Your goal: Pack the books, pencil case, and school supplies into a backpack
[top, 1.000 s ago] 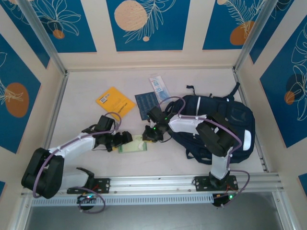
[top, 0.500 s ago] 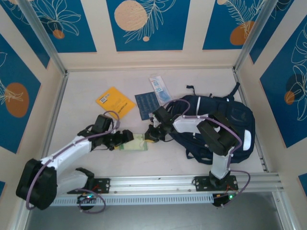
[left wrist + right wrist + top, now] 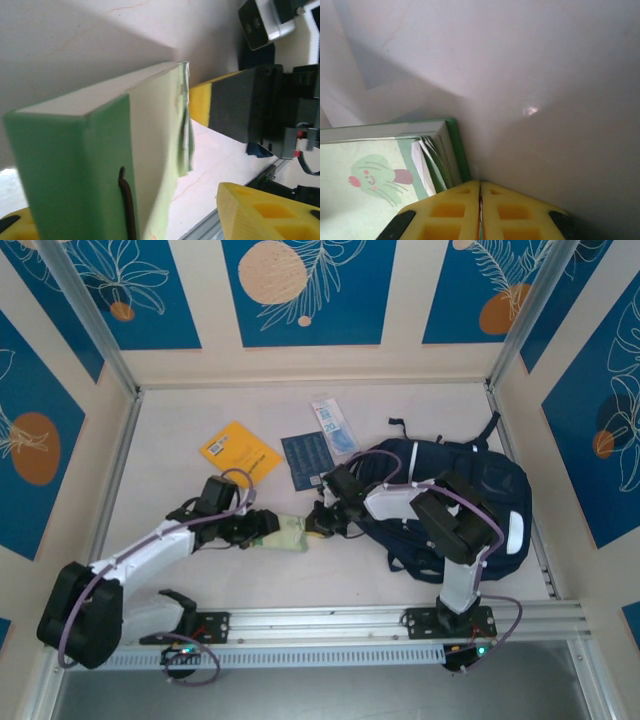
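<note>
The backpack [image 3: 492,472] is big and dark blue. It lies flat at the right side of the top picture. The yellow-orange book [image 3: 240,452] lies flat left of the middle, turned like a diamond. A dark navy book [image 3: 305,458] lies flat just right of it, close to the backpack. A pale blue-white packet [image 3: 333,424] lies just above that book. The pale green packet [image 3: 283,534] sits lower down, near the middle, and looks tipped up on one side. It has a little green cartoon on its front.

Green packet [image 3: 155,125] has a matt card cover and paper leaves. Table [image 3: 560,60] looks smooth, faintly glossy. Backpack [image 3: 490,475] is matt cloth.
</note>
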You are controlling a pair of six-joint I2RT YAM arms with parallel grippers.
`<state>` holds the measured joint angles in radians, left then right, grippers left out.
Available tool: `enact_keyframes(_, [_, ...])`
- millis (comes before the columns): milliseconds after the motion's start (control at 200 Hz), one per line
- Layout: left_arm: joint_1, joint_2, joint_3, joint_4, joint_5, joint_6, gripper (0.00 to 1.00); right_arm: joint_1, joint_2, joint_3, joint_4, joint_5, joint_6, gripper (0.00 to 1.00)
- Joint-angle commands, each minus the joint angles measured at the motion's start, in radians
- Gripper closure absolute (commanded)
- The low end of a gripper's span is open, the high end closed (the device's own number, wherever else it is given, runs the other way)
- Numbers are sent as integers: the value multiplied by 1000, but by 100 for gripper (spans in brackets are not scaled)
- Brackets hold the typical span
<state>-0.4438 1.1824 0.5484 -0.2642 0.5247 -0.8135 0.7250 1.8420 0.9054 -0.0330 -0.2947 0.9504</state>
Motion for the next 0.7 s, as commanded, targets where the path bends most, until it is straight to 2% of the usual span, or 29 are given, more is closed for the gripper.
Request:
enact_keyframes(0, [-14, 34, -3, 62, 29, 3, 44, 2, 14, -35, -66, 45, 13, 90])
enact_keyframes(125, [-21, 73, -1, 88, 32, 5, 55, 2, 1, -49, -56, 45, 17, 90])
enact_keyframes(265, [-21, 60, 3, 82, 31, 24, 88, 1, -52, -49, -89, 75, 2, 89])
enact_keyframes(330, [-21, 14, 20, 43, 15, 41, 100, -1, -100, -31, -151, 108, -22, 85])
enact_keyframes(530, [-12, -158, 134, -160, -73, 122, 100, -35, -323, 38, -361, 216, -109, 68])
enact_keyframes(695, [3, -248, 217, -239, -119, 149, 100, -124, -517, 81, -502, 316, -162, 56])
